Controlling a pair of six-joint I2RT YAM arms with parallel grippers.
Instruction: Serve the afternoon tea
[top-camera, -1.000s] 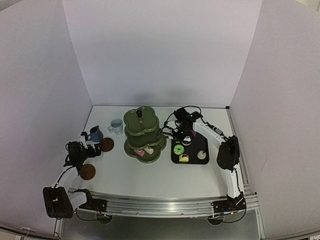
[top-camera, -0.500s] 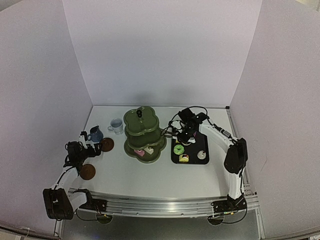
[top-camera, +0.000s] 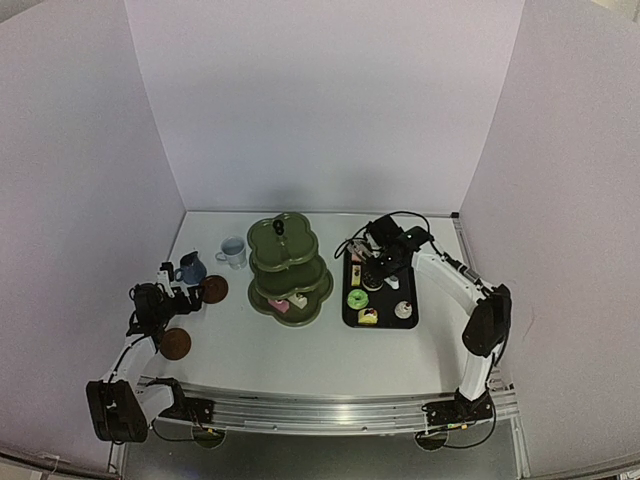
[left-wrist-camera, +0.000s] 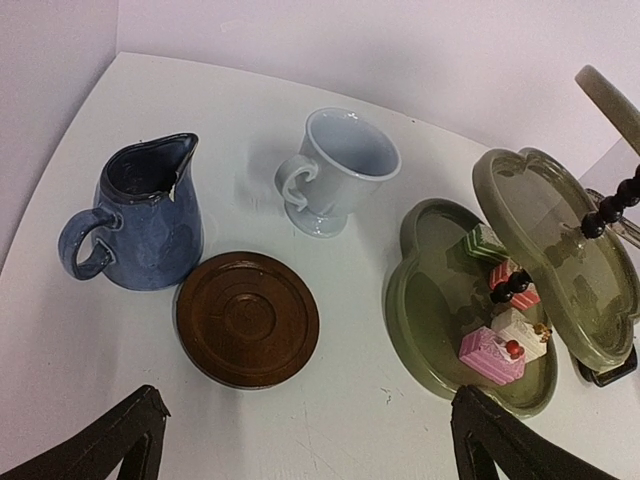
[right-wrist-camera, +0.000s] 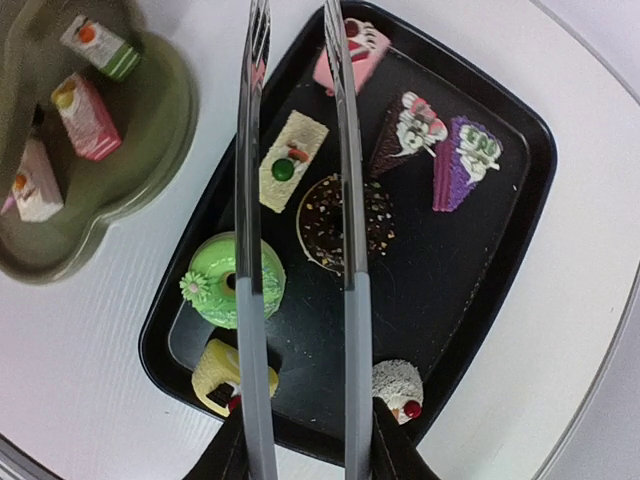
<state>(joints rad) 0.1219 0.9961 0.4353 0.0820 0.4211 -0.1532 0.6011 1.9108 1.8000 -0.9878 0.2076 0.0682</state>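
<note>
From overhead I see the dark green three-tier scalloped stand (top-camera: 288, 268) mid-table. The black rectangular tray (top-camera: 385, 298) of small cakes lies just to its right. The right gripper (top-camera: 374, 262) hangs over the tray's far end. The left gripper (top-camera: 180, 290) sits near the table's left edge, between two round brown saucers (top-camera: 213, 289) (top-camera: 175, 343).

My left wrist camera shows that claw released, its fingers (left-wrist-camera: 130, 440) spread wide with nothing between them. Beyond them one saucer lies flat. The dark blue glazed jug (left-wrist-camera: 145, 225) is just beside it and the pale footed mug (left-wrist-camera: 338, 170) stands further back. Four cakes sit on the stand's bottom tier, a pink one (left-wrist-camera: 490, 353) nearest.

My right wrist camera shows that claw clenched on the metal tongs (right-wrist-camera: 250, 200). Their arms reach over a green doughnut (right-wrist-camera: 213, 282) and a chocolate doughnut (right-wrist-camera: 318, 228). The tips are at a pink cake (right-wrist-camera: 362, 45), though I cannot tell if they touch it.
</note>
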